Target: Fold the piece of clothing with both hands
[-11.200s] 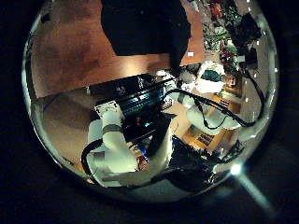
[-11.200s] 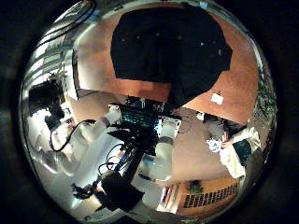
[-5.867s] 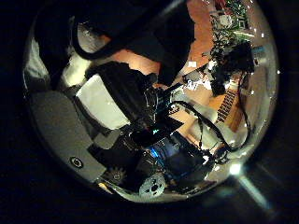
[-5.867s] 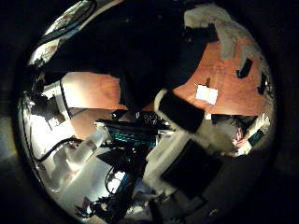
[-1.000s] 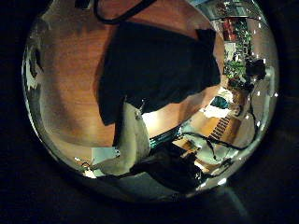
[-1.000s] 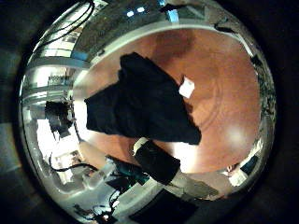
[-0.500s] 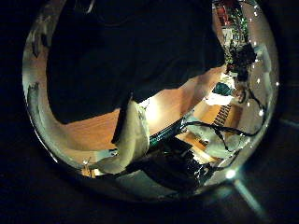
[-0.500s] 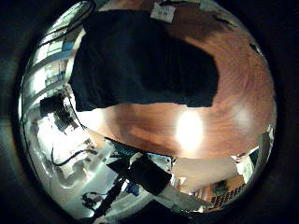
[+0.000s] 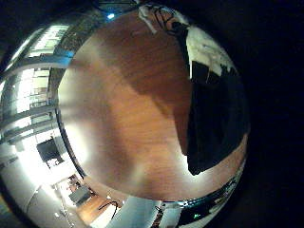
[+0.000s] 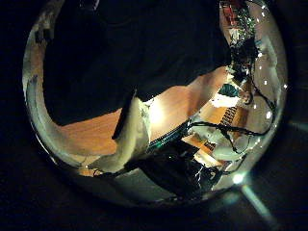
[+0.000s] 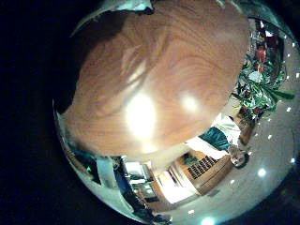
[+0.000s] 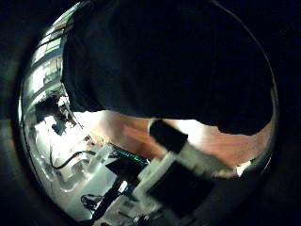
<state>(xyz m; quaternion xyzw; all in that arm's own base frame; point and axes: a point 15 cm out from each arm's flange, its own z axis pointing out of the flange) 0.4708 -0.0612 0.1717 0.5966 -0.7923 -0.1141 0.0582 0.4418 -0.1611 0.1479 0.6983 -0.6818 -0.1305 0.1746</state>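
The dark garment (image 10: 135,53) is partly lifted off the wooden table (image 9: 123,104), filling much of both thumb-side palm views, so it is close under both palms. One left hand (image 10: 130,135) finger shows; whether it grips, I cannot tell. Same for the right hand (image 12: 179,165).

You have the garment (image 12: 169,66) partly lifted off the table (image 11: 159,84), close under both palms. One of the left hand's fingers (image 10: 132,130) and one of the right hand's fingers (image 12: 183,155) each reach over its edge, with bare table beside it.
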